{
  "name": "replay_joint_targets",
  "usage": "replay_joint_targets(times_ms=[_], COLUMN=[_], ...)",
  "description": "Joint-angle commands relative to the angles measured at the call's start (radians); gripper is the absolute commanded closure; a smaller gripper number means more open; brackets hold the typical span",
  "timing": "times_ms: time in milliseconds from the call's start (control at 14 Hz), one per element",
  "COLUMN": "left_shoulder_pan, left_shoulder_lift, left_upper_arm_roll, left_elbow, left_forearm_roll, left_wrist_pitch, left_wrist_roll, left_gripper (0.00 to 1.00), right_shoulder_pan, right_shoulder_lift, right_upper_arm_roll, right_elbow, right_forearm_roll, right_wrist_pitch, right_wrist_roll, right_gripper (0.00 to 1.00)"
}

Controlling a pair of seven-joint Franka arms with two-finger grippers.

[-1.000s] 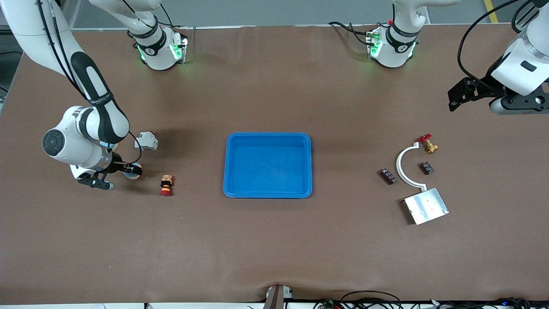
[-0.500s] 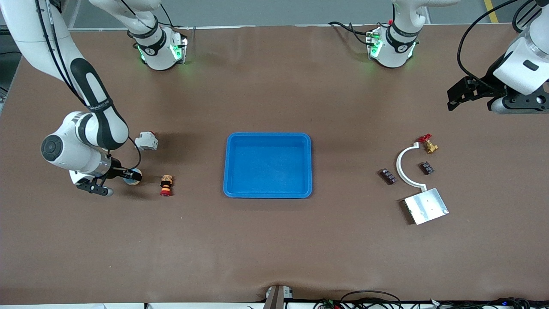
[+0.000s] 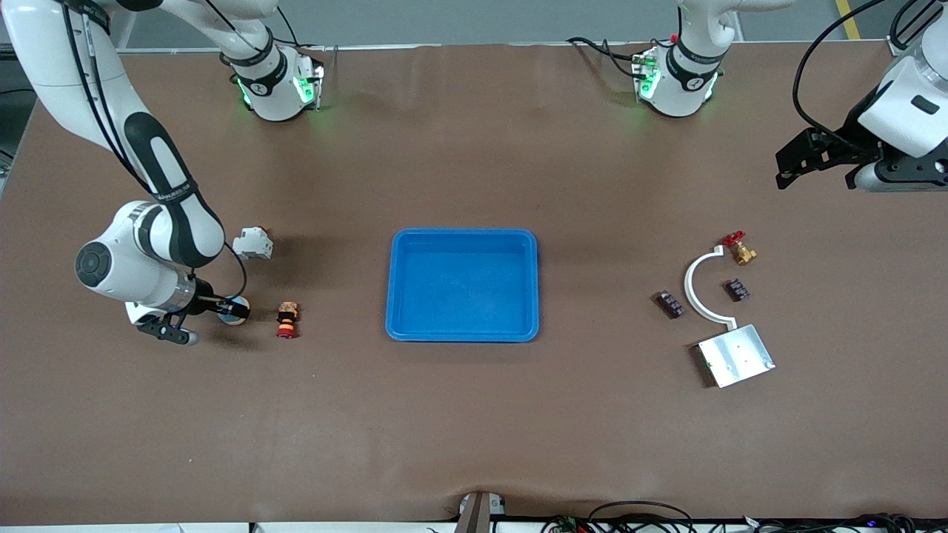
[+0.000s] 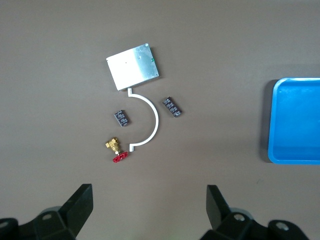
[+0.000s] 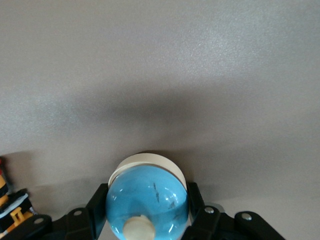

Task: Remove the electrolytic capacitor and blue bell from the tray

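Evidently the right hand [image 5: 148,220] gripped the blue bell [image 5: 147,202] across its smooth, slippery dome, low over the desk [image 3: 474,414] — left hand [image 4: 147,207] waited open.

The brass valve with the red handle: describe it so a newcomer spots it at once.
Start at the blue tray and go toward the left arm's end of the table, to the white curved bracket. The brass valve sits beside the bracket's upper tip, the only gold-and-red piece among black blocks and a silver plate.
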Motion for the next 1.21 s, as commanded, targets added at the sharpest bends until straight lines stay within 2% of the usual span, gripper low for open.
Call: replay_joint_targets(times_ms=[0,71,143,214,571,786,1000,1143], left_shoulder_pan=[0.002,0.002,0.002,0.0,-0.007,-0.009,-0.008,-0.004], left_shoulder_lift=[-0.016,-0.013,-0.011,-0.011,0.004,0.015,0.016,0.016], left_upper_arm_roll=[-0.002,-0.004,-0.004,-0.004,-0.004,-0.005,-0.005,-0.005], left_elbow=[0.018,0.036,0.039,0.039,0.039,0.039,0.039,0.036], left_forearm_roll=[-0.004,-0.007,-0.007,-0.007,-0.008,-0.01,-0.007,-0.007], left_wrist_pitch=[-0.021,-0.021,-0.021,-0.021,-0.021,-0.021,-0.021,-0.021], left_wrist_roll=[0.028,0.029,0.028,0.026,0.01,0.008,0.01,0.01], left_gripper=[0.0,0.0,0.0,0.0,0.0,0.0,0.0,0.0], right_shoulder_pan=[-0.017,-0.02,-0.02,-0.023,-0.019,-0.013,0.001,0.009], right_shoulder_lift=[0.039,0.052,0.067,0.078,0.041,-0.063,-0.193,-0.266], right_upper_arm_roll=[0.012,0.012,0.012,0.012,0.012,0.012,0.013,0.013], right_elbow=[0.048,0.059,0.074,0.079,0.09,0.104,0.126,0.191], right_forearm_roll=[0.027,0.025,0.025,0.027,0.024,0.009,-0.109,-0.123], right_wrist_pitch=[-0.009,-0.009,-0.009,-0.007,-0.032,-0.162,-0.263,-0.405], right_wrist_roll=[-0.023,-0.023,-0.023,-0.023,-0.025,-0.028,-0.037,-0.038], right_gripper=[1.0,1.0,0.78,0.01,0.0,0.0,0.0,0.0])
